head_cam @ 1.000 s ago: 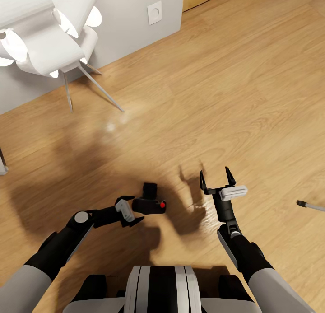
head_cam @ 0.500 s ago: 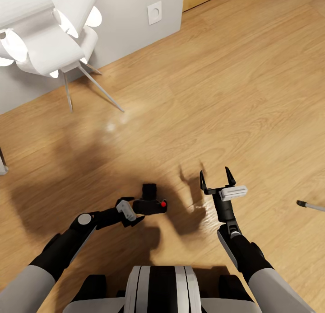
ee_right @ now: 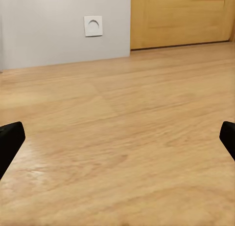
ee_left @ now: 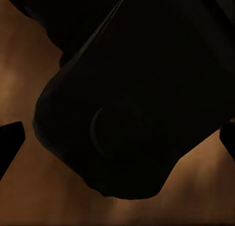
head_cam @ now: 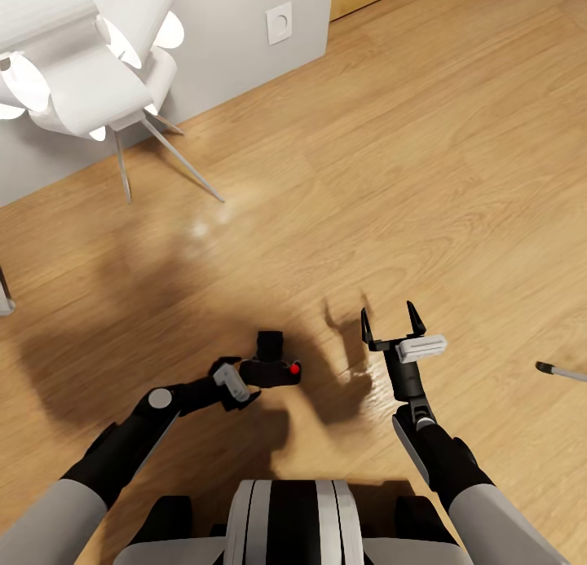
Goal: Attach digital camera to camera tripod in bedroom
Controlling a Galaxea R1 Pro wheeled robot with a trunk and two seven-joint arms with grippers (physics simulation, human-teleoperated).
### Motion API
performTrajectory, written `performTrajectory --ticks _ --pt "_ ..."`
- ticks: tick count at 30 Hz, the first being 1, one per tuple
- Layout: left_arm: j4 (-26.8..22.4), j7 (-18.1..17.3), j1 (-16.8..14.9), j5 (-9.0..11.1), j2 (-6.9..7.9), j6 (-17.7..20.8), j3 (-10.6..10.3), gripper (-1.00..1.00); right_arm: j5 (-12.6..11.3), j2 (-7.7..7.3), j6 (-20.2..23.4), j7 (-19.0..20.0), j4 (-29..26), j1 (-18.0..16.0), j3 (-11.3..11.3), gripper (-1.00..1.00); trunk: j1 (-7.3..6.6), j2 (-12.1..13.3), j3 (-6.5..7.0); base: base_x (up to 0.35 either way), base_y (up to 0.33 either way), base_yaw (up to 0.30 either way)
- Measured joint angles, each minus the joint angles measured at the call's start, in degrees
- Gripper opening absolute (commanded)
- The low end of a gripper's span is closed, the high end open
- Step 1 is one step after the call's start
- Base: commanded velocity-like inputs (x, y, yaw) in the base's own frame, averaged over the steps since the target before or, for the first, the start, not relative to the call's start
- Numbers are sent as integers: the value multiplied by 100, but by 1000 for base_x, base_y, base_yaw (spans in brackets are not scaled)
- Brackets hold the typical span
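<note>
At the far left of the head view, a white lamp (head_cam: 81, 59) with curved, layered shades stands on thin metal legs against the light grey wall (head_cam: 236, 43), which carries a white wall socket (head_cam: 279, 22). The light wood floor (head_cam: 424, 174) extends across the rest of the view. Lower left, the left arm (head_cam: 122, 447) reaches forward over the floor; the left tool (head_cam: 249, 379) is open around the digital camera (head_cam: 271, 368), not yet gripping the black body at its near end. The camera is not yet held, with its red button (head_cam: 294, 370) facing up and its stubby lens pointing away from the robot. In the left wrist view the digital camera (ee_left: 127, 99) sits very close as a dark mass; detail is poor there, though a round feature appears to mark its surface. Right of centre, the right tool (head_cam: 394, 327) stands with its fingers spread wide and nothing between them, above bare floor. In the right wrist view the fingertips (ee_right: 10, 140) frame the floor, the socket (ee_right: 93, 26) and an oak door (ee_right: 181, 18). At the far right edge of the head view, a slim silver leg with a black foot (head_cam: 559, 372) lies near the floor, probably part of the camera tripod.
</note>
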Motion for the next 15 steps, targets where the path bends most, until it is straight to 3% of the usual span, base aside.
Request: performTrajectory --ticks 8,15 --pt "51 27 0 -229 -54 -5 0 100 0 0 0 0 -3 0 0 100 0 0 0 0 0 0" --pt "62 171 0 -263 -80 -13 1 100 0 0 0 0 -2 0 0 100 0 0 0 0 0 0"
